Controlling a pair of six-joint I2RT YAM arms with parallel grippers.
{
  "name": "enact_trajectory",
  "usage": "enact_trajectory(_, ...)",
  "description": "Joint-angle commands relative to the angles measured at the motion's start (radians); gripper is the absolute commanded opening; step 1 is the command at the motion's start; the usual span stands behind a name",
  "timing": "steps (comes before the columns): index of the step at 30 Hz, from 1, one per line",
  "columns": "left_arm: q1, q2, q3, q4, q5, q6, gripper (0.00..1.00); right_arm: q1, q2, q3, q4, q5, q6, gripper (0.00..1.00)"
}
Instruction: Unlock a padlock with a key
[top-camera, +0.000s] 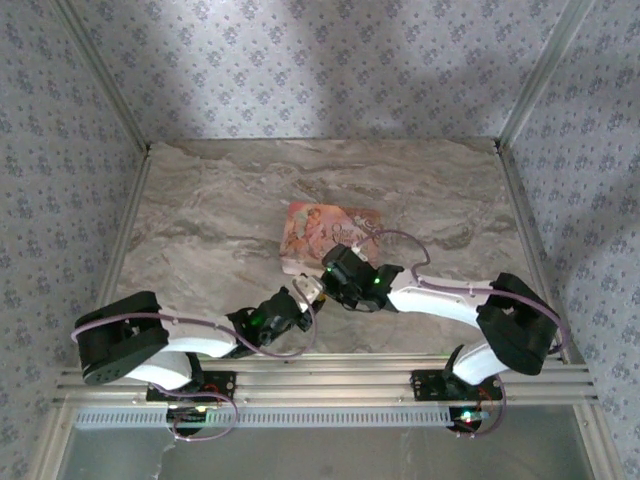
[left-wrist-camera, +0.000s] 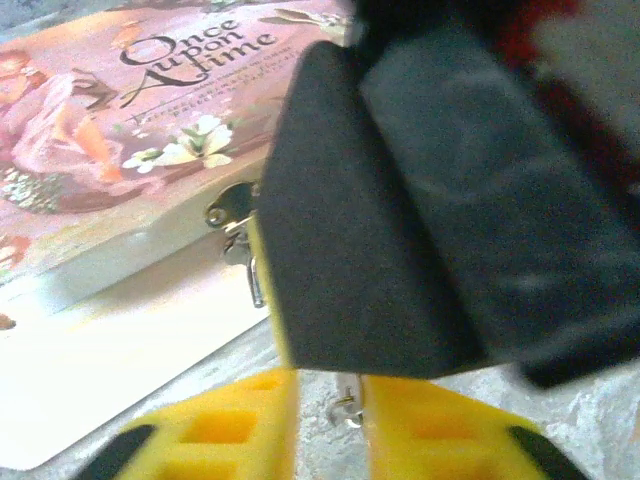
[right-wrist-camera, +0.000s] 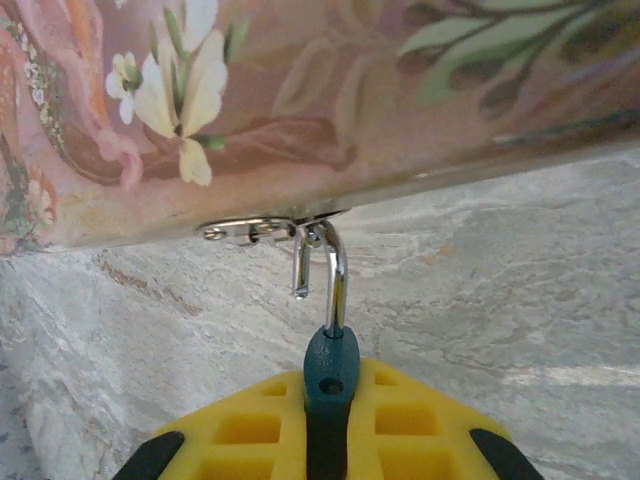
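Note:
The padlock (right-wrist-camera: 330, 362) is a small dark-blue body, and my right gripper (right-wrist-camera: 328, 400) is shut on it between the yellow fingers. Its silvery shackle (right-wrist-camera: 338, 270) stands open, with one leg free and the bend hooked through the metal hasp (right-wrist-camera: 245, 231) of a pink flowered box (right-wrist-camera: 300, 100). My left gripper (left-wrist-camera: 328, 402) sits just below the right gripper's black body (left-wrist-camera: 420, 200) with its fingers apart. In that gap is a small silvery bit with a ring, apparently the key (left-wrist-camera: 349, 410), close to the right finger. In the top view both grippers (top-camera: 305, 296) (top-camera: 332, 268) meet at the box's near edge.
The pink box (top-camera: 325, 230) lies flat at the middle of the marble table (top-camera: 200, 220). It reads "Once Upon a Time" and has a white side (left-wrist-camera: 120, 340). Patterned walls close in the table on three sides.

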Motion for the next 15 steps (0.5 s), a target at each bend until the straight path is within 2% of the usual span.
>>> enact_trajectory(1,0.007,-0.078,-0.032,-0.036,-0.035,-0.049,0.34,-0.027,-0.035,-0.016,-0.026,-0.036,-0.129,0.00)
enact_trajectory(7,0.033,-0.248,-0.100,-0.154,-0.063,-0.120,0.37,-0.077,-0.035,-0.036,-0.034,-0.165,-0.269,0.00)
enact_trajectory(11,0.066,-0.396,-0.141,-0.254,-0.082,-0.157,0.38,-0.100,-0.053,-0.053,-0.057,-0.173,-0.297,0.00)
enact_trajectory(15,0.101,-0.557,-0.172,-0.358,-0.087,-0.169,0.38,-0.125,-0.085,-0.107,-0.029,-0.160,-0.251,0.00)
